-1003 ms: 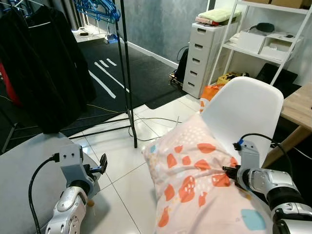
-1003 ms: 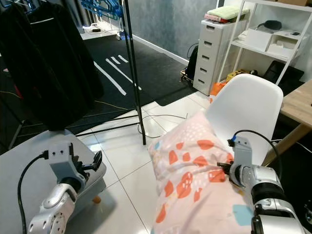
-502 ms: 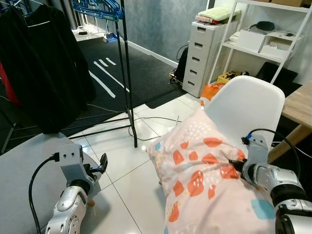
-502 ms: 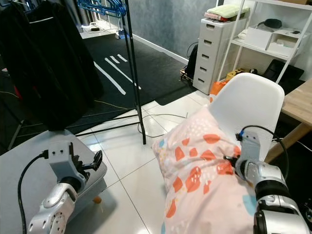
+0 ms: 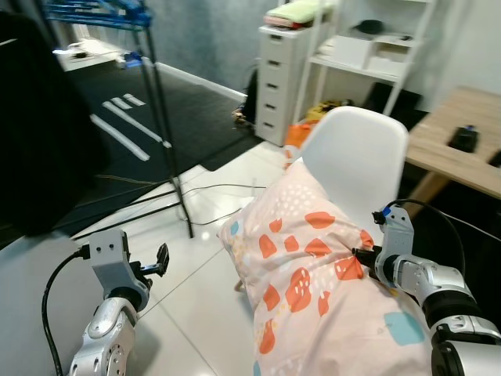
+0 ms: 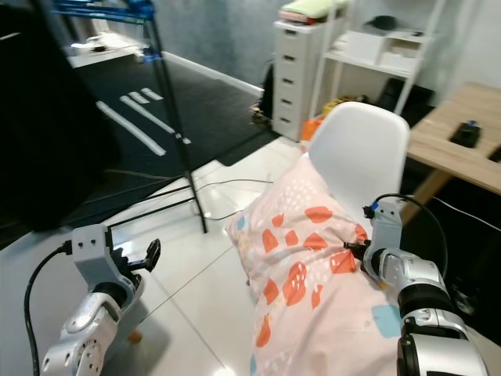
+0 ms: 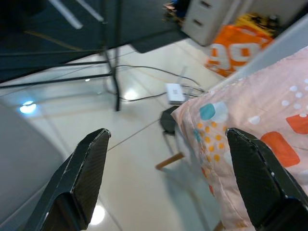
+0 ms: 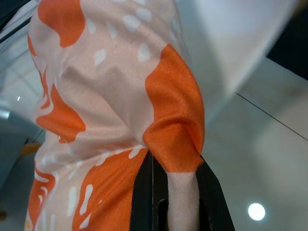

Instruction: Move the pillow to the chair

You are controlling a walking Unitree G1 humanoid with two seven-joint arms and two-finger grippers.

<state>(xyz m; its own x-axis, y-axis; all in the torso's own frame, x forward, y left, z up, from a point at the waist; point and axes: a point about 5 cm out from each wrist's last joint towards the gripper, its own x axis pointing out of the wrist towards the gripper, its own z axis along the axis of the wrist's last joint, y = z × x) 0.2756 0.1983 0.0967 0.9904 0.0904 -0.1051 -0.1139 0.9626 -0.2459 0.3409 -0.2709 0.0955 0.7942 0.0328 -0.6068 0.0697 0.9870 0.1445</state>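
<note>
Right gripper [image 5: 358,257] pinches pink pillow [image 5: 301,270] fabric | pillow hangs in front of white chair [image 5: 360,168] | left gripper [image 7: 166,185] fingers spread wide, empty, over tiled floor [image 5: 188,282]

Right gripper [image 5: 362,257] clamped, left gripper [image 7: 166,178] agape

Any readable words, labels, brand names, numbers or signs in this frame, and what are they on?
None can be read.
Pillow: orange and blue shapes and white dots, no lettering.
Orange bag on the floor: white marks, too blurred to read.
White drawer unit and shelf boxes: no legible labels.
</note>
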